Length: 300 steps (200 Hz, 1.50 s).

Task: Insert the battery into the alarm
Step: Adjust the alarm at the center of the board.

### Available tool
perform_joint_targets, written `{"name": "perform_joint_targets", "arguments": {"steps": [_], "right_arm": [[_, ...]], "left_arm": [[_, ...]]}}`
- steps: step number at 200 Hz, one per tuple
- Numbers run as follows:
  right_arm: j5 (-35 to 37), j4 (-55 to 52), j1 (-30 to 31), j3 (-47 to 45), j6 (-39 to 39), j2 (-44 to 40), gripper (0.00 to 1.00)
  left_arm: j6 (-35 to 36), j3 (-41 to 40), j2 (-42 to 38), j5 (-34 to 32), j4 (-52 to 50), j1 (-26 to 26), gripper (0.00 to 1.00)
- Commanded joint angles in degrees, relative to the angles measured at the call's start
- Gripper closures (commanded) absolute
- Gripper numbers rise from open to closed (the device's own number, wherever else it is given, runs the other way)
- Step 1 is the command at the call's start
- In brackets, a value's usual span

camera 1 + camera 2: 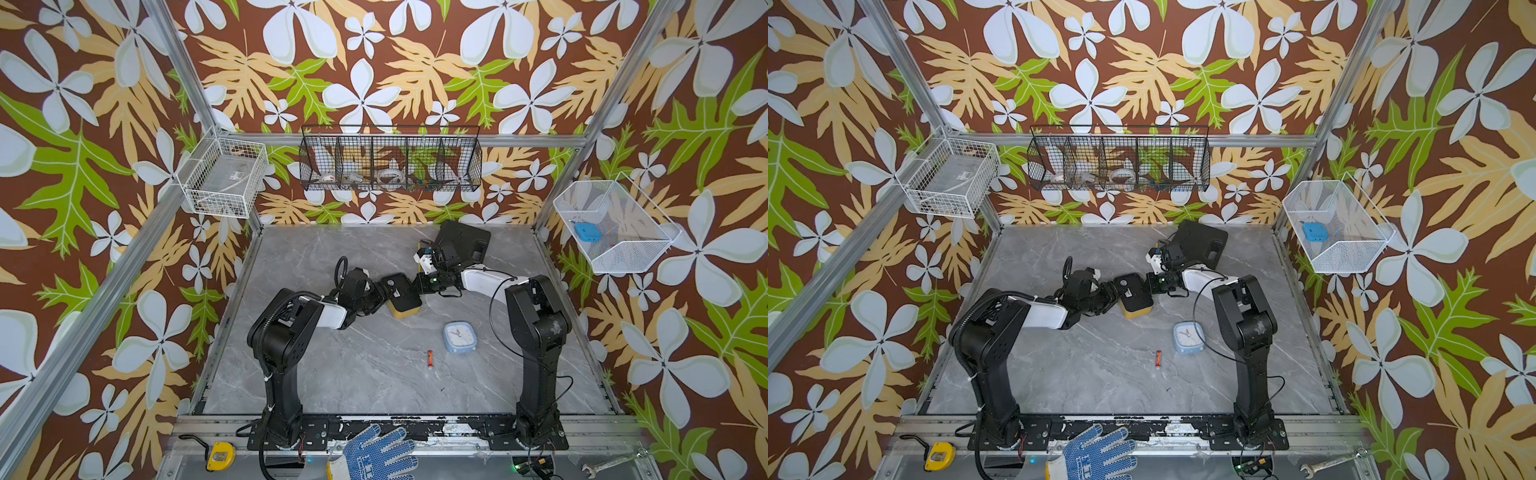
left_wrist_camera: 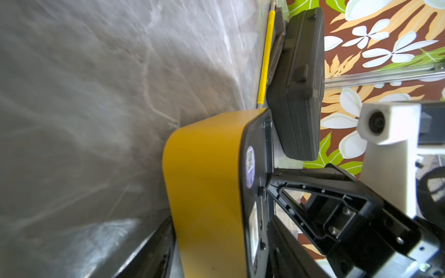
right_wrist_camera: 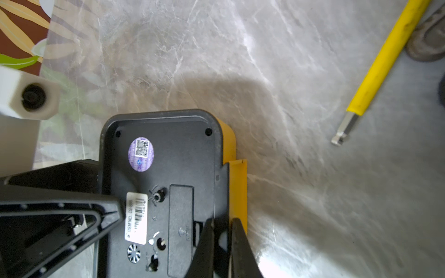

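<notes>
1. The left gripper (image 1: pixel 384 297) is coming in from the left, its jaws standing roughly half open around the yellow alarm clock (image 1: pixel 402 296). Whether they are actually squeezing it, I cannot tell.
2. The yellow alarm clock is sitting mid-table between both grippers, black back facing up, with the battery cover (image 3: pixel 180 228) in place.
3. The right gripper (image 3: pixel 224 233) is pinching the clock's rim on its own side, its jaws almost closed on that thin edge.
4. The red battery (image 1: pixel 430 358) is lying loose on the marble table (image 1: pixel 332 374), nearer the arm bases and well apart from the alarm.
5. A blue clock (image 1: pixel 459 337) is lying face up near the battery.
6. A black case (image 1: pixel 465 241) is resting at the back.
</notes>
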Motion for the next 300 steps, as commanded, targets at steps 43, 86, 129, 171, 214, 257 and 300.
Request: {"name": "perform_joint_targets", "arguments": {"steps": [43, 86, 129, 171, 214, 257, 300], "right_arm": [[1.1, -9.8, -0.1, 0.8, 0.3, 1.5, 0.97], [1.9, -8.9, -0.9, 1.2, 0.2, -1.6, 0.62], [-4.0, 2.8, -4.7, -4.1, 7.0, -9.4, 0.34], [8.4, 10.4, -0.4, -13.1, -9.5, -22.2, 0.31], [16.4, 26.4, 13.5, -31.3, -35.7, -38.8, 0.31], [35.2, 38.1, 26.4, -40.3, -49.2, -39.5, 0.29], [35.0, 43.5, 27.0, -41.6, -50.4, -36.2, 0.29]], "left_arm": [[-4.2, -1.8, 0.1, 1.3, 10.6, 0.0, 0.69], [-4.4, -3.3, -2.6, 0.1, 10.7, 0.0, 0.77], [-3.5, -4.8, -7.9, -3.1, 5.0, 0.1, 0.78], [-3.6, -3.7, -13.8, -8.7, -8.2, 0.1, 0.78], [-2.7, 4.3, -17.6, -16.0, -30.7, 0.1, 0.8], [-4.7, 7.7, -19.7, -17.6, -39.1, 0.0, 0.8], [-7.6, 5.5, -22.0, -15.8, -39.5, -0.5, 0.82]]}}
